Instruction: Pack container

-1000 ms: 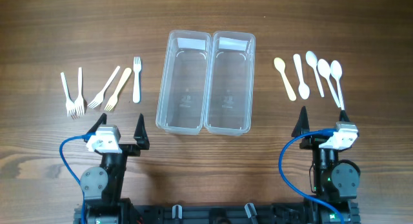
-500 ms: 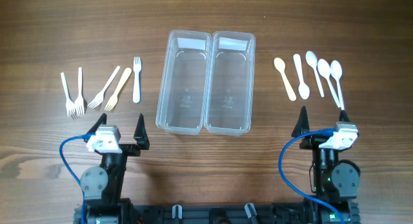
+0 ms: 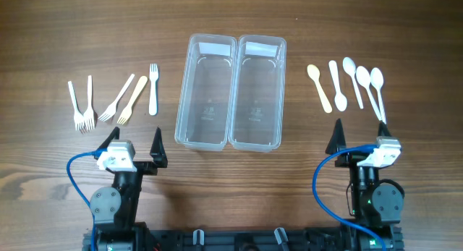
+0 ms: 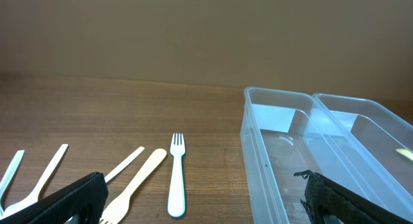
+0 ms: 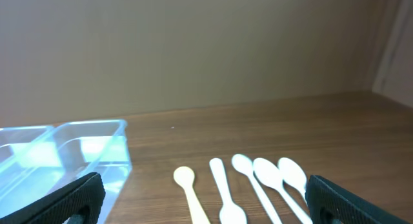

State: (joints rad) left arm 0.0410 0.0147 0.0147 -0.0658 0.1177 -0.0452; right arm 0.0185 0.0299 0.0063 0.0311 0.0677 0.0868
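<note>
Both my grippers are raised at the near edge of the brown wooden table (image 3: 58, 34). The left gripper (image 3: 135, 140) and the right gripper (image 3: 359, 134) each have their fingers spread wide with nothing between them. The clear rectangular plastic containers (image 3: 207, 84) stand side by side mid-table, long walls touching, both empty. The flat white and beige plastic forks (image 3: 153, 88) lie to their left and the pale plastic spoons (image 3: 354, 81) to their right, none packed yet. My worries start with how thin this cutlery is: lying flat on the wood, a piece could slip from a pinch or skid away. The two leftmost forks meet at their tines, so I might lift both at once. The rightmost spoon's handle ends well below my right finger, where a careless descent could knock it. The containers look light, and a bump could shove them askew.
</note>
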